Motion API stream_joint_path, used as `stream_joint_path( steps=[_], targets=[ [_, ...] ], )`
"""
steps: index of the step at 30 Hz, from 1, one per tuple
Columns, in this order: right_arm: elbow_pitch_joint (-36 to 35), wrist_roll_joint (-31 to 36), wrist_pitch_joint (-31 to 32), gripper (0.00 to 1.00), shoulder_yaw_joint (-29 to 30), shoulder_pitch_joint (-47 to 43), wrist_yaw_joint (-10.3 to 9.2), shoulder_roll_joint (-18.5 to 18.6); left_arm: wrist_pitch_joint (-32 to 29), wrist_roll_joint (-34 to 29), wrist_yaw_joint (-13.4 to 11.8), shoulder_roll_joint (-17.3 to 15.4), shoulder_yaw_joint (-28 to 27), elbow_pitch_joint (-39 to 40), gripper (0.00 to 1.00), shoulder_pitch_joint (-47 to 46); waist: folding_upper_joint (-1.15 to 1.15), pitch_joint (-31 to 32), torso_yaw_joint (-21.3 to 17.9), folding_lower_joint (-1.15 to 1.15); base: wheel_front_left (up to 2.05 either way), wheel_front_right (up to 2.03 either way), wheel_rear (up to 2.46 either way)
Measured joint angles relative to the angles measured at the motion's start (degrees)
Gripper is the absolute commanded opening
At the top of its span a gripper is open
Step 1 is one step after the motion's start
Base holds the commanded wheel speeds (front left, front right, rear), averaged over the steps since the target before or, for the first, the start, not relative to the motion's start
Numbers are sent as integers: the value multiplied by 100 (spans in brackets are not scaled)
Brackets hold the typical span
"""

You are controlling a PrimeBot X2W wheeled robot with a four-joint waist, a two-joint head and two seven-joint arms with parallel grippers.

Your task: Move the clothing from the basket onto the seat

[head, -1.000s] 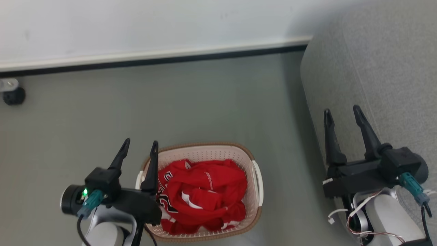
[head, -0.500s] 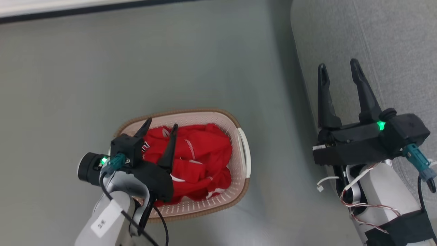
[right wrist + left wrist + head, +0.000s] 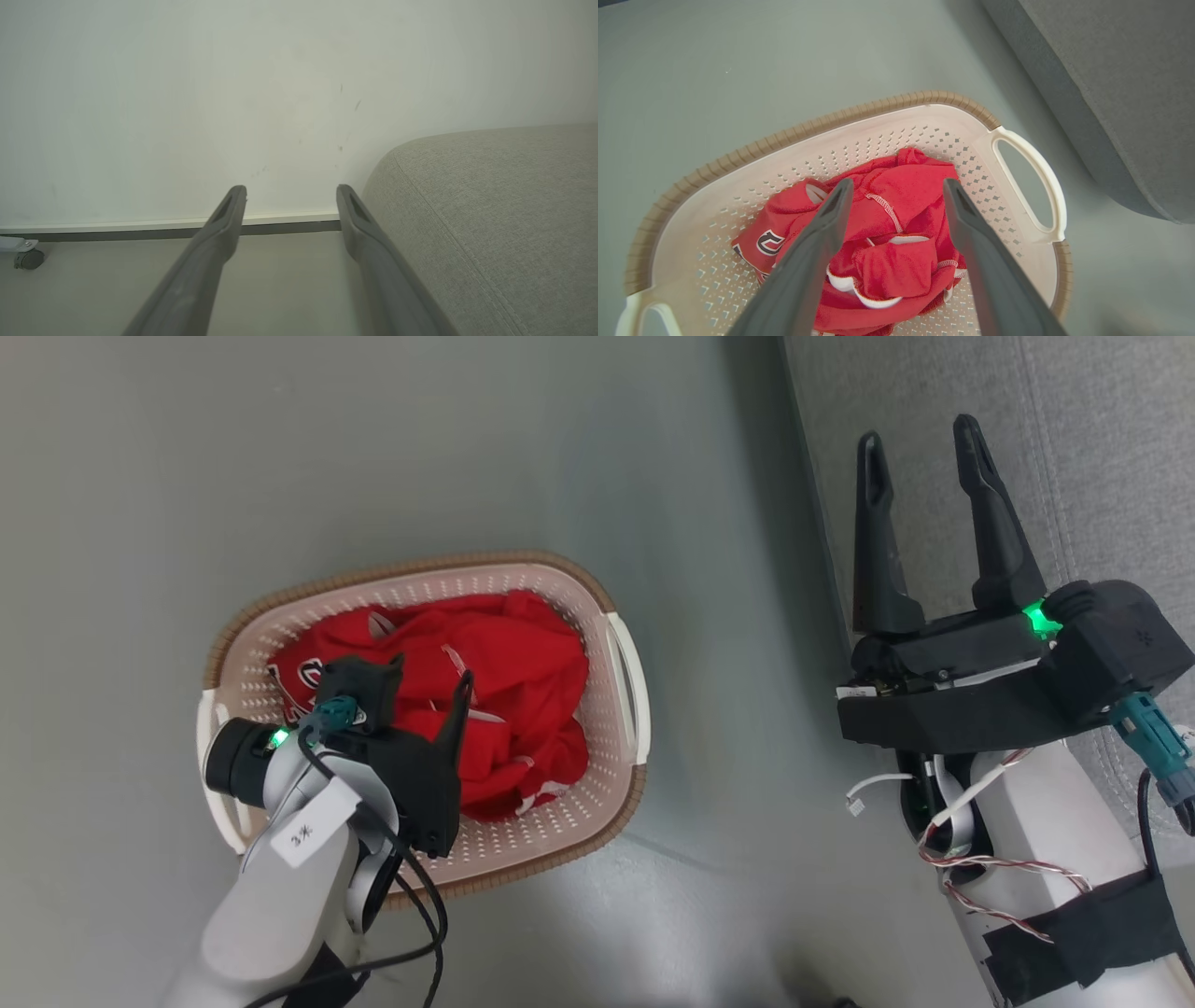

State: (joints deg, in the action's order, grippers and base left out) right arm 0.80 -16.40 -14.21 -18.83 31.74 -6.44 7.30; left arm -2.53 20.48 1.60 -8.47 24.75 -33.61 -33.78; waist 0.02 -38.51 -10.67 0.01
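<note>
One red heap, the clothing [image 3: 504, 709], lies crumpled inside the basket [image 3: 420, 569] on the floor [image 3: 467, 448], near the seat [image 3: 1074, 448]. The left claw [image 3: 429, 669], a second ago at the basket's left rim, now hangs over the clothing, fingers spread and gripping nothing. The right claw [image 3: 919, 429], equally wide and empty, stays at the seat's edge. The head camera has tipped down.

The left gripper [image 3: 431, 670] swung from the basket [image 3: 420, 577] rim to over the clothing [image 3: 527, 658], as the head view dipped.
</note>
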Motion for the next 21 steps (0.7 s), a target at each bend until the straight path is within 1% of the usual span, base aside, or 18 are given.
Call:
stream_joint_path(
  steps=[7,13,21],
  targets=[
    [-41,82,-1,100,-83,109,24,-81,-282,-3,148,-4,37,-557,100,-323,0,-397,-171,0,0,0,0],
    [-78,85,-7,100,-151,224,41,-127,-555,11,152,-45,-5,-1055,100,-616,0,-693,-296,0,0,0,0],
    [-91,86,-9,100,-252,324,47,-194,-704,65,143,-134,-132,-1596,100,-829,-1,-1027,-445,0,0,0,0]
  ],
)
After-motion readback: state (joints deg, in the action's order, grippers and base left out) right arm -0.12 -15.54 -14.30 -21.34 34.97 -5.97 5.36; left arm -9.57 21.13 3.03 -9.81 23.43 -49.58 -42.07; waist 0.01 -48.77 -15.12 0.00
